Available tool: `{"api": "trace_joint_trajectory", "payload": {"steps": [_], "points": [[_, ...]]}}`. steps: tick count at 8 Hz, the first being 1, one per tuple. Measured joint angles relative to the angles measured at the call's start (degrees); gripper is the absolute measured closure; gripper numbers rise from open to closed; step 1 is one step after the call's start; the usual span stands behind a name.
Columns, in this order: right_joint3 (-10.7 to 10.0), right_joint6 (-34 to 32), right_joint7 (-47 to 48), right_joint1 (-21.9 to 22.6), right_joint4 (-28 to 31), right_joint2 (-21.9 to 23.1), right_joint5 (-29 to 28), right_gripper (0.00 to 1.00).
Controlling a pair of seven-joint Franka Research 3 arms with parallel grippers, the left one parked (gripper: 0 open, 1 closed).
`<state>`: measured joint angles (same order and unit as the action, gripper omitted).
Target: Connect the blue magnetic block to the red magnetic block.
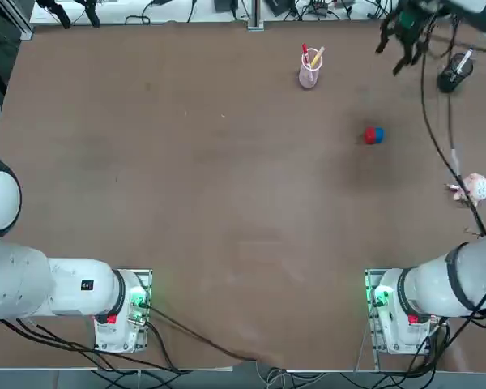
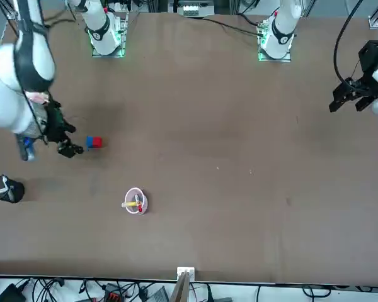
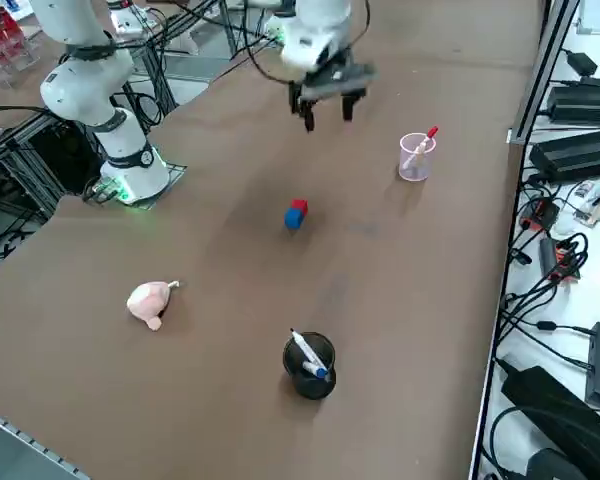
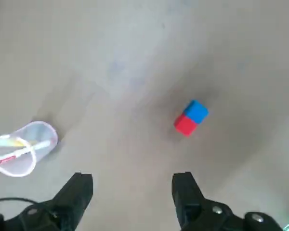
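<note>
The fingers of the right gripper point(image 4: 132, 185) stand wide apart with nothing between them, raised over the worktop point(image 3: 210, 400). Out from them, the red magnetic block point(image 4: 185, 125) and the blue magnetic block point(image 4: 196, 111) sit face to face on the worktop, touching. From the robot's side, the clear cup point(image 1: 309, 71) lies beyond the pair and to its left, the black pen holder point(image 1: 454, 74) beyond it and to its right, and the pink plush toy point(image 3: 150, 302) nearer the robot, also to its right.

The join looks made, so the step in hand is probably just to leave well: lift straight up, keep the fingers wide, and swing off without sweeping low over the pair. A low pass could knock the blocks askew or drag them along.

Count: one red block, one blue block, one clear cup, one black pen holder, one plush toy.
</note>
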<state>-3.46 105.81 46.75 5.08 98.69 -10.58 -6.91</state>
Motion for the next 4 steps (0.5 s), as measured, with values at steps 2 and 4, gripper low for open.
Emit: {"api": "trace_joint_trajectory", "payload": {"steps": [2, 4], "points": [[-0.13, -4.82, -14.32, -0.14, -5.26, 0.19, 2.73, 0.00], [-1.44, -7.53, -31.99, -0.82, -7.50, 1.98, 3.19, 0.00]]}}
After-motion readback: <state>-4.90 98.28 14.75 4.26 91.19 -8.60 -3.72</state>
